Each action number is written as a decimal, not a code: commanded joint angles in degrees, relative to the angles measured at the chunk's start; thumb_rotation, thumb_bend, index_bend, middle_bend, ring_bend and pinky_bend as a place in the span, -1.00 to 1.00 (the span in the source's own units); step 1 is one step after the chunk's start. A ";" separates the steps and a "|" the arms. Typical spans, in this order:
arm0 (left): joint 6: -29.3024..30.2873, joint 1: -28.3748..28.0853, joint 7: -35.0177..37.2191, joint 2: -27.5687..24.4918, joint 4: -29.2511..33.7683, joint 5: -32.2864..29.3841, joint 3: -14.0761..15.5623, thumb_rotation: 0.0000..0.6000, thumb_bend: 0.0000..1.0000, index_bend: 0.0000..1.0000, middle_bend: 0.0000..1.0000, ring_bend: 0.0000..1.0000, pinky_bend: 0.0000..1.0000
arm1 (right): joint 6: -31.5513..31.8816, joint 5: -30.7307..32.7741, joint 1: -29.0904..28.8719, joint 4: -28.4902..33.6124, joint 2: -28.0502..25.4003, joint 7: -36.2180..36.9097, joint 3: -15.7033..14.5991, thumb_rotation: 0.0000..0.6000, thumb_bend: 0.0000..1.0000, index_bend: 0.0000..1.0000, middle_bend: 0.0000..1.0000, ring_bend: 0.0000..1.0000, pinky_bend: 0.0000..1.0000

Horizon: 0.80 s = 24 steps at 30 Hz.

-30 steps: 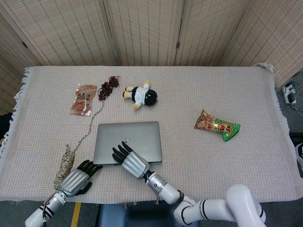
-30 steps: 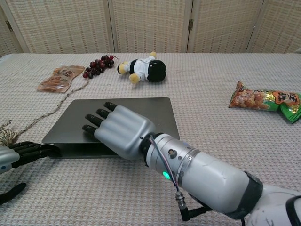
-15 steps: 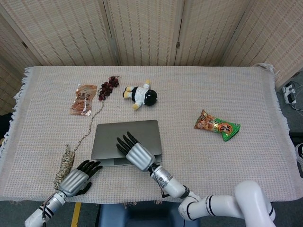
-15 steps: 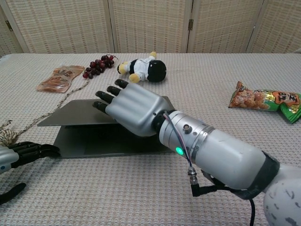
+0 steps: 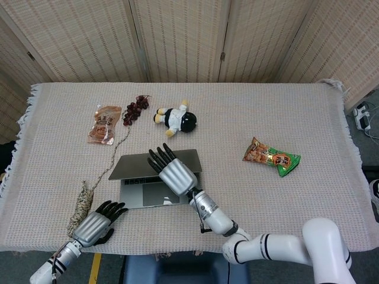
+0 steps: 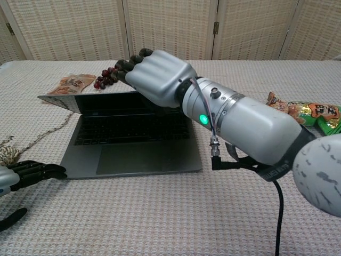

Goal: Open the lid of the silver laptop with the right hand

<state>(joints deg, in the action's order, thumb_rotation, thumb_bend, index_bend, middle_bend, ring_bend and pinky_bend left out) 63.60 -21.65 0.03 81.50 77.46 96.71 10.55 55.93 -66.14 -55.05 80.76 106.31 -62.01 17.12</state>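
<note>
The laptop (image 6: 133, 144) sits near the front of the table (image 5: 284, 106), its lid (image 5: 133, 165) raised only partway, and the right hand (image 6: 157, 74) has its fingers (image 6: 128, 64) hooked over the lid's free edge, though whether a thumb grips underneath cannot be told. With such a shallow hook the edge could slip off and the lid drop shut. A stiff hinge might also tip or drag the base, since the left hand (image 5: 98, 222) lies open beside it, not holding it down.
</note>
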 commanded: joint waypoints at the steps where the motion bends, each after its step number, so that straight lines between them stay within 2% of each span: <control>1: -0.15 -0.05 -0.19 0.05 0.02 -0.03 0.06 1.00 0.29 -0.82 -0.84 -0.91 -1.00 | -0.13 2.34 -1.35 -0.62 -0.48 -0.39 1.62 1.00 0.40 -1.00 -1.00 -1.00 -1.00; 24: -2.07 -0.93 -1.91 -0.16 0.82 -1.20 -0.02 1.00 0.29 -0.82 -0.84 -0.92 -1.00 | 0.68 13.73 -9.45 -11.08 0.42 0.28 6.63 1.00 0.41 -1.00 -1.00 -1.00 -1.00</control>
<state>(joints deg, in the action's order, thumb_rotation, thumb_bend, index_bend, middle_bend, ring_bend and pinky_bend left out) 61.54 -22.58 -1.87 81.34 78.28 95.51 10.53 56.56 -52.91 -64.04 70.18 106.56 -61.71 23.39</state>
